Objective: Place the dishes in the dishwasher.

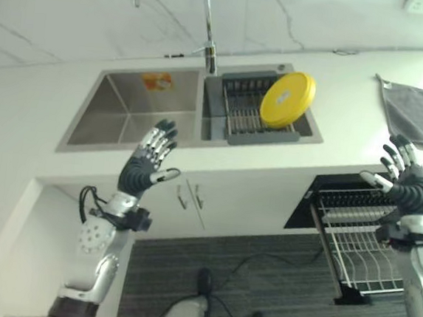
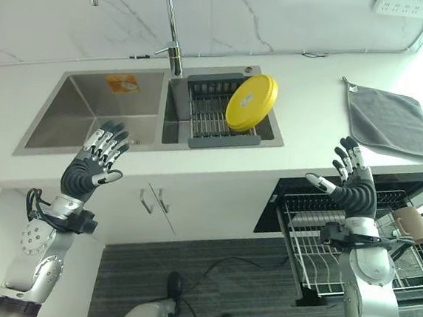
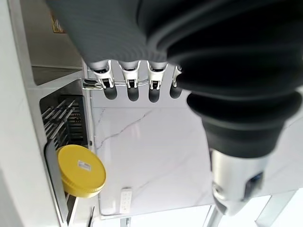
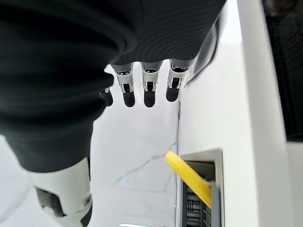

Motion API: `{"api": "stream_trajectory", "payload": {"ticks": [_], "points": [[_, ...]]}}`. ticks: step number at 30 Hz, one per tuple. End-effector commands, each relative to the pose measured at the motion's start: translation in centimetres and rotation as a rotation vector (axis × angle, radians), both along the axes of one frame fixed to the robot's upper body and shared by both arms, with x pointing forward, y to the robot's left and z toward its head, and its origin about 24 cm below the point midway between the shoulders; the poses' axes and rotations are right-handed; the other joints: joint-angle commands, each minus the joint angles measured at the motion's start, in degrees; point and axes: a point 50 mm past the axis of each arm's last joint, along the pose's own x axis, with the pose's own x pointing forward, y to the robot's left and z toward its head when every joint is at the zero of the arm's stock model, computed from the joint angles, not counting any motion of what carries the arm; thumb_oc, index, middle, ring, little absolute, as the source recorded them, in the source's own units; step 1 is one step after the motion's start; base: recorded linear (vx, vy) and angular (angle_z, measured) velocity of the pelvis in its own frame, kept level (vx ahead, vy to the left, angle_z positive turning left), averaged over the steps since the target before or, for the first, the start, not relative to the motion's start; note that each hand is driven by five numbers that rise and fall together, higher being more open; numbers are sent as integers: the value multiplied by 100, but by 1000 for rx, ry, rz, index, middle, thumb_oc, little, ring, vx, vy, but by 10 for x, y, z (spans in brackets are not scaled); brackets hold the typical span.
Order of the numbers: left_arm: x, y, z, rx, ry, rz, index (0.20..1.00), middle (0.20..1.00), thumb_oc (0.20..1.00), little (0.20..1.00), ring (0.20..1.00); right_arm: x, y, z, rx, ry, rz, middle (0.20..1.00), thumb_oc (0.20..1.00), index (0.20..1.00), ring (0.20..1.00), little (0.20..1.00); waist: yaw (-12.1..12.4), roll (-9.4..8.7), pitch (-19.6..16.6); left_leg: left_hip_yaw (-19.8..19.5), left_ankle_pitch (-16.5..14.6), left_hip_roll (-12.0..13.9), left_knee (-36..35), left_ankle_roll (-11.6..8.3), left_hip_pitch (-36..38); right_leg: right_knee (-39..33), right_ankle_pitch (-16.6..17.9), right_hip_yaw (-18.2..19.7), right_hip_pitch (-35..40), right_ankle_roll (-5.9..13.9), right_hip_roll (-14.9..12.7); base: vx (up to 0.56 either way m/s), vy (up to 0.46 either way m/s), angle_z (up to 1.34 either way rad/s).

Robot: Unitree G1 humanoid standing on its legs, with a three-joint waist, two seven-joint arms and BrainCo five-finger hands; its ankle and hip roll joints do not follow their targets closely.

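Nearest, the dishwasher rack (image 2: 315, 245) is pulled out low on the right, wire tines showing and a tan cup (image 2: 412, 224) at its right end. The right hand (image 2: 353, 187) is raised over it, fingers spread and relaxed, holding nothing. The left hand (image 1: 148, 162) is up before the white cabinet doors (image 1: 215, 200), fingers likewise loose and empty. Dark carpet (image 2: 246, 269) lies below. Beyond, in the white counter (image 2: 311, 115), the sink (image 1: 127, 107) holds a grey drainer (image 1: 234, 112) in its right part, with the yellow plate (image 1: 287, 98) leaning tilted in it. A grey towel (image 2: 389, 118) lies well right. The tap (image 1: 208, 25) rises behind.
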Motion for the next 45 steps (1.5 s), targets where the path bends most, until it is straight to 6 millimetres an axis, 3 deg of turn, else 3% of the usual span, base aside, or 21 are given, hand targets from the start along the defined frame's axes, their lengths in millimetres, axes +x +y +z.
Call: {"api": "stream_trajectory", "payload": {"ticks": [1, 5, 16, 19, 20, 21, 24, 25, 28, 31, 33, 37, 45], "points": [[-7, 9, 28, 33, -150, 22, 1000, 1000, 1000, 1000, 1000, -3, 7, 33, -22, -170, 74, 1000, 1000, 1000, 1000, 1000, -3, -42, -261, -51, 76, 56, -199, 43, 84, 609, -259, -658, 162, 184, 419, 264, 219, -36], [-2, 6, 35, 83, -172, 3, 1000, 1000, 1000, 1000, 1000, -4, 7, 33, -20, -186, 59, 1000, 1000, 1000, 1000, 1000, 26, -176, -358, -78, -137, -39, -238, 244, 332, 1057, -195, -850, -32, 373, 188, 159, 109, -20], [-4, 4, 38, 140, -193, -13, 1000, 1000, 1000, 1000, 1000, -6, 6, 28, -19, -180, 32, 1000, 1000, 1000, 1000, 1000, 126, -392, -390, -238, -417, -264, -221, 513, 580, 1678, 149, -954, -407, 617, 1, 127, 71, 3], [-6, 4, 38, 146, -190, -10, 1000, 1000, 1000, 1000, 1000, -6, 8, 26, -7, -170, 39, 1000, 1000, 1000, 1000, 1000, 197, -388, -404, -292, -508, -347, -215, 622, 652, 2203, 378, -1018, -455, 658, -22, 138, 176, -18], [-8, -1, 38, 175, -197, -29, 1000, 1000, 1000, 1000, 1000, -5, 17, 22, 5, -164, 69, 1000, 1000, 1000, 1000, 1000, 188, -295, -352, -330, -620, -354, -227, 719, 777, 3491, 723, -969, -997, 672, 94, 154, 240, -42], [-8, -2, 38, 185, -202, -29, 1000, 1000, 1000, 1000, 1000, -4, 19, 22, 5, -160, 79, 1000, 1000, 1000, 1000, 1000, 172, -265, -330, -351, -642, -332, -237, 703, 823, 3528, 667, -1015, -1207, 633, 35, 160, 179, -49], [-3, -5, 43, 225, -218, -28, 1000, 1000, 1000, 1000, 1000, -1, 17, 23, 17, -157, 100, 1000, 1000, 1000, 1000, 1000, 68, -259, -216, -437, -683, -234, -233, 556, 966, 2447, 526, -1153, -1384, 558, -341, 147, -138, -30], [-1, -6, 45, 221, -227, -29, 1000, 1000, 1000, 1000, 1000, -2, 14, 25, 30, -169, 108, 1000, 1000, 1000, 1000, 1000, -27, -274, -146, -474, -750, -172, -229, 494, 1061, 1914, 701, -1067, -1416, 596, -485, 138, -202, 1], [0, -8, 46, 209, -234, -18, 1000, 1000, 1000, 1000, 1000, -2, 17, 26, 49, -174, 130, 1000, 1000, 1000, 1000, 1000, -188, -301, -80, -496, -899, -86, -272, 417, 1276, 1413, 1119, -856, -1541, 728, -654, 148, -196, 27], [-1, -10, 47, 204, -237, -17, 1000, 1000, 1000, 1000, 1000, 1, 21, 25, 20, -140, 157, 1000, 1000, 1000, 1000, 1000, -197, -301, -94, -513, -956, 3, -268, 370, 1345, 1286, 1026, -895, -1494, 751, -666, 151, -265, 25], [0, -10, 47, 185, -224, -28, 1000, 1000, 1000, 1000, 1000, 6, 16, 28, 10, -126, 137, 1000, 1000, 1000, 1000, 1000, -96, -330, -200, -451, -903, 171, -240, 273, 1327, 909, 626, -1086, -1133, 742, -505, 120, -377, 31], [0, -8, 45, 164, -208, -22, 1000, 1000, 1000, 1000, 1000, 8, 22, 32, 15, -136, 163, 1000, 1000, 1000, 1000, 1000, -66, -337, -269, -360, -852, 287, -186, 193, 1335, 624, 604, -1175, -924, 648, -416, 89, -205, 2], [-2, -2, 42, 154, -199, -8, 1000, 1000, 1000, 1000, 1000, 13, 33, 20, 34, -34, 278, 1000, 1000, 1000, 1000, 1000, -72, -260, -353, -371, -793, 404, -257, 64, 1424, 484, 545, -1250, -744, 558, -332, 44, -92, -3]]}}
